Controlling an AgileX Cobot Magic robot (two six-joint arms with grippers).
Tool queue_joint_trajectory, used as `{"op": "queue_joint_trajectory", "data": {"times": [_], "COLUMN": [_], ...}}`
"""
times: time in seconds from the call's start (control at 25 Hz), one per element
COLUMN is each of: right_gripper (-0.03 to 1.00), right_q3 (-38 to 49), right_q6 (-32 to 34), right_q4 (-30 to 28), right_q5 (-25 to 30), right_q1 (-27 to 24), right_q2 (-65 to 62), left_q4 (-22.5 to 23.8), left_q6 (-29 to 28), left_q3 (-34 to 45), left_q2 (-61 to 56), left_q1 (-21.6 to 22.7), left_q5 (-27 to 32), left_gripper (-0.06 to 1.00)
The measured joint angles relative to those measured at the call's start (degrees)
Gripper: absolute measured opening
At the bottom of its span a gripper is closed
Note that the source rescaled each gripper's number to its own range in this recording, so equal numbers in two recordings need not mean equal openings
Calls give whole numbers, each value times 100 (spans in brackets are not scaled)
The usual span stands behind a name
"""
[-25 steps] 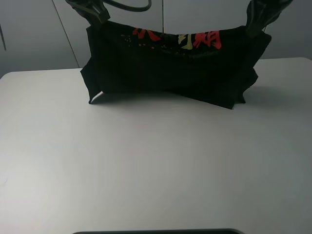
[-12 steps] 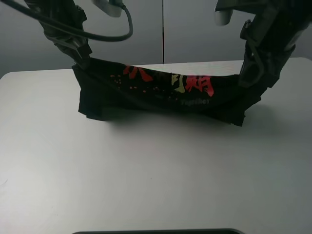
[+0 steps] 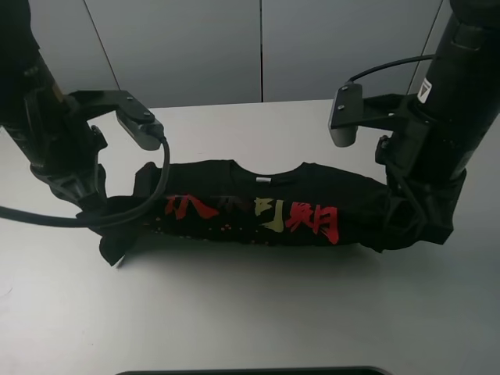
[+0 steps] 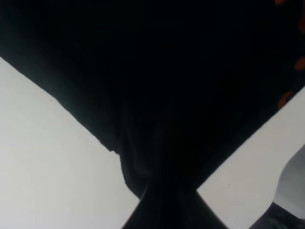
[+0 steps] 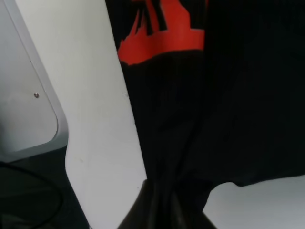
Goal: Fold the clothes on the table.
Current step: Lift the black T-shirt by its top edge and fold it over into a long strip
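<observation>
While the left gripper (image 3: 98,224) and right gripper (image 3: 414,226) are holding the shirt (image 3: 258,199) by its 2 ends, we are logging it as held up over the middle of the table (image 3: 234,312). It is stretching into 1 long band between them, with the red and yellow print (image 3: 258,217) facing up and the tag (image 3: 266,181) showing at the far edge.

- Left end: in the left wrist view the black cloth is bunching to a narrow neck right at the jaws, so we are reading this gripper as clamped on the shirt.
- Right end: the right wrist view is showing the same gathering to a pinch, so we are reading this one as clamped likewise.
- Caveat: the fingers are dark against dark cloth, and we are struggling to separate them.

Progress, as we are judging it:
- 1 lengthwise fold is still being made, with the body doubling into a band. We are not seeing the lower layers clearly.
- The left end is crumpling, with a corner poking out toward the near side.
- What is remaining is laying down and letting go of both ends, smoothing that corner, then folding the band across itself into a compact stack.
- We are putting the task at roughly halfway.
</observation>
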Motion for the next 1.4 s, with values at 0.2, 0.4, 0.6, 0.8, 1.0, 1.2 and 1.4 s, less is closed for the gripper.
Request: {"op": "queue_joint_trajectory", "data": {"times": [0.2,0.4,0.6,0.8,1.0,1.2,1.4], "right_gripper": [0,0,0,0,0,13,92], "right_q3": [19,19,19,19,19,19,19], "right_q6": [392,1495,1979,2344,2787,4238,5866], "right_q4": [-387,-1836,-2422,-2434,-2791,-3934,-4465], "right_q5": [-571,-1651,-2677,-3319,-4112,-4499,-4567], "right_q1": [0,0,-172,-606,-802,-804,-835], "right_q2": [0,0,65,708,1394,1817,1842], "left_q4": [39,437,961,1406,1430,1447,1481], "left_q6": [-316,-865,-1370,-1805,-1955,-2026,-2356], "left_q3": [178,184,184,184,184,184,184], "left_q2": [0,-14,-14,233,707,971,1078], "left_q1": [0,0,0,83,435,713,755], "left_q5": [-971,-2085,-3003,-3458,-4156,-4932,-5047], "left_gripper": [0,0,0,0,0,8,82]}}
